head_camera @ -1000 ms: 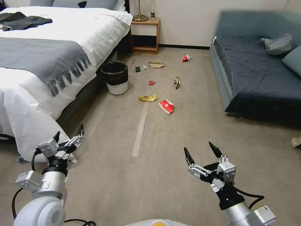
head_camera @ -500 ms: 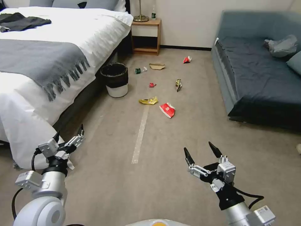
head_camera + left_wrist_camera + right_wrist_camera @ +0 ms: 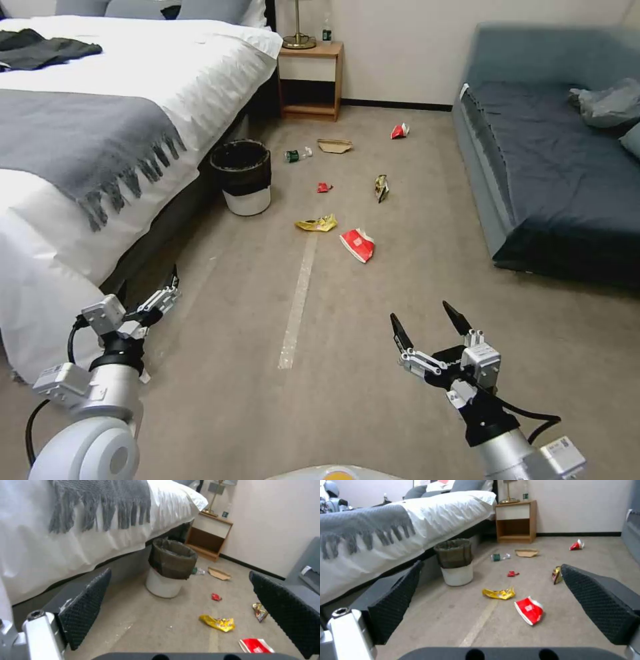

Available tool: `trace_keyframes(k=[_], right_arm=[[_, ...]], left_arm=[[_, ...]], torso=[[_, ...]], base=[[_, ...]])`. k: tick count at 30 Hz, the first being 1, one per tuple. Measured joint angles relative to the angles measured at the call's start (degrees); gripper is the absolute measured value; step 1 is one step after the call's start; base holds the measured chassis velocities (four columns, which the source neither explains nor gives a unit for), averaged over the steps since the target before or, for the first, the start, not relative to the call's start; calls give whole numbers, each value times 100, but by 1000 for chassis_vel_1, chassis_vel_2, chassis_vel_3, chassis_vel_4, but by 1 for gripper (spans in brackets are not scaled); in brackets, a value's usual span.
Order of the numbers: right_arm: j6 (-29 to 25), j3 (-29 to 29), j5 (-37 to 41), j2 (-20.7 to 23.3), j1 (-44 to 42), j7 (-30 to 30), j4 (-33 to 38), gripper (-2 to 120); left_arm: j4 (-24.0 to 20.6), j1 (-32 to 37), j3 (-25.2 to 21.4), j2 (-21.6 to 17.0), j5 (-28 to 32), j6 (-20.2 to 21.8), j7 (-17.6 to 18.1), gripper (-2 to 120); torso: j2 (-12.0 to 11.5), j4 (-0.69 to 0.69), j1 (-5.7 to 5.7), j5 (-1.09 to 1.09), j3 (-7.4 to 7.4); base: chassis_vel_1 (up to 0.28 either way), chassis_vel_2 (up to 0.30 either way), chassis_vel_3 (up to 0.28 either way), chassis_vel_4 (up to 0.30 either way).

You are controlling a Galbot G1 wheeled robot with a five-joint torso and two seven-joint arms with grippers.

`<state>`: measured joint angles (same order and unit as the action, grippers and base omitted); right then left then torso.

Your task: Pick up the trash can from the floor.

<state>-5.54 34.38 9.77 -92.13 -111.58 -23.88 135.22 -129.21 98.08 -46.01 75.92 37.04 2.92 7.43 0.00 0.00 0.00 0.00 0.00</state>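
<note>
Beige carpet covers the floor (image 3: 373, 400) of this bedroom, with a pale strip of tape (image 3: 298, 300) running along it. On the left we see the bed (image 3: 120, 107), whose white sheet hangs almost to the carpet, and on the right the dark blue sofa (image 3: 560, 167).

Going from left to right, our left gripper (image 3: 143, 290) hangs low beside the hanging sheet, its fingers (image 3: 86, 605) released and spread wide, holding nothing. The trash can (image 3: 242, 177) stands on the floor just beside the bed frame, well apart from both grippers and ahead of them. It is upright: its long axis is vertical and its open mouth points to the ceiling, with the black bag folded over the rim and the white wall showing below. It lies nearly straight ahead of the left gripper, and in the left wrist view the trash can (image 3: 170, 567) sits between the two fingers. We judge that the left arm is the nearer one.

Further to the right, litter lies on the carpet: a yellow wrapper (image 3: 317, 224) and a red packet (image 3: 357, 244). Our right gripper (image 3: 430, 320) hangs over bare carpet, fingers also spread and empty; from it the trash can lies forward and to the left, so it is farther away.
</note>
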Motion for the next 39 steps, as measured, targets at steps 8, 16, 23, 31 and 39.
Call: trace_keyframes(k=[8,16,23,31,39], right_arm=[[-36,9,20,0,0,-42,-12,100],[-71,10,28,0,-9,-68,-18,100],[-74,11,29,0,-11,-74,-18,100],[-78,11,30,0,-13,-78,-18,100],[-80,11,30,0,-16,-82,-18,100]], left_arm=[[-8,26,-6,0,1,-10,-3,100],[-18,32,-8,10,1,-20,-5,100],[-23,38,-8,12,0,-23,-6,100],[-33,46,-14,8,0,-26,-6,100],[-37,52,-15,13,0,-29,-5,100]], torso=[[0,0,0,0,0],[0,0,0,1,0],[0,0,0,0,0],[0,0,0,0,0],[0,0,0,0,0]], base=[[-124,109,121,-114],[-137,134,130,-132],[-126,110,136,-115],[-140,152,144,-150],[-169,160,163,-156]])
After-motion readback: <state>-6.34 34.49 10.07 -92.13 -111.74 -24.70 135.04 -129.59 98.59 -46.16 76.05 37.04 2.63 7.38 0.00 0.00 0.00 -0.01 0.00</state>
